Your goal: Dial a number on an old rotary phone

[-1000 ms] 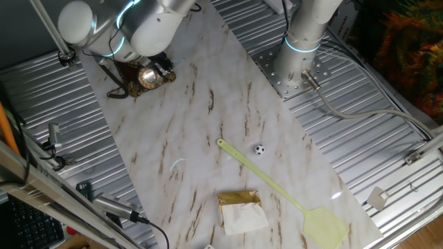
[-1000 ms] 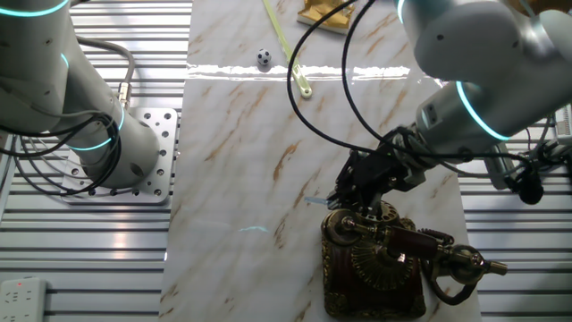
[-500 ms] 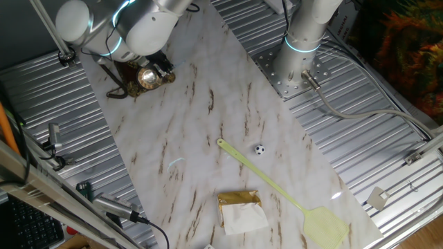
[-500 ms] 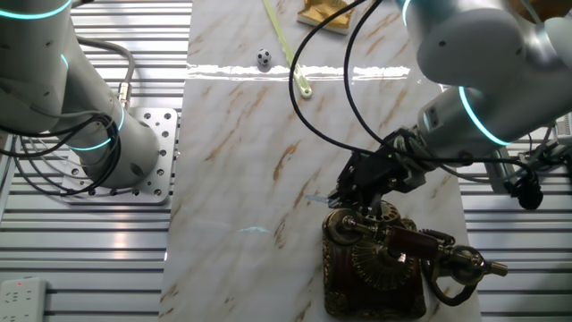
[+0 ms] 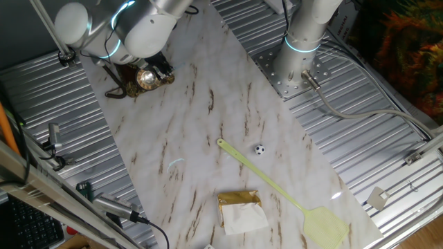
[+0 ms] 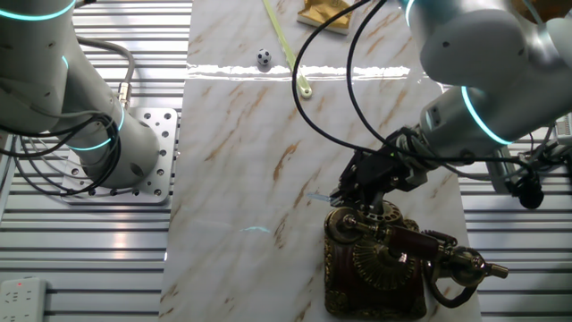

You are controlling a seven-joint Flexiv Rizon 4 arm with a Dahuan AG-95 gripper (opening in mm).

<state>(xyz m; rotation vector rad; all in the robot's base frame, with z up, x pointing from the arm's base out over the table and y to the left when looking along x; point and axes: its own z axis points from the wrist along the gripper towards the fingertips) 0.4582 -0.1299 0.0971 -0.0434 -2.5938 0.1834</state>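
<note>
Marble counter (image 6: 241,134): tool (image 6: 365,207), opening indiscernible, poised over old rotary phone (image 6: 380,264); fingertip should seat fully before rotating.

I see a marble-patterned tabletop (image 5: 208,131) flanked by ribbed metal panels (image 5: 374,159). On it sit the old rotary phone (image 6: 375,268) at one end, then a small black-and-white ball (image 5: 259,149), a pale yellow fly swatter (image 5: 291,197) and a gold-wrapped packet (image 5: 241,209).
</note>
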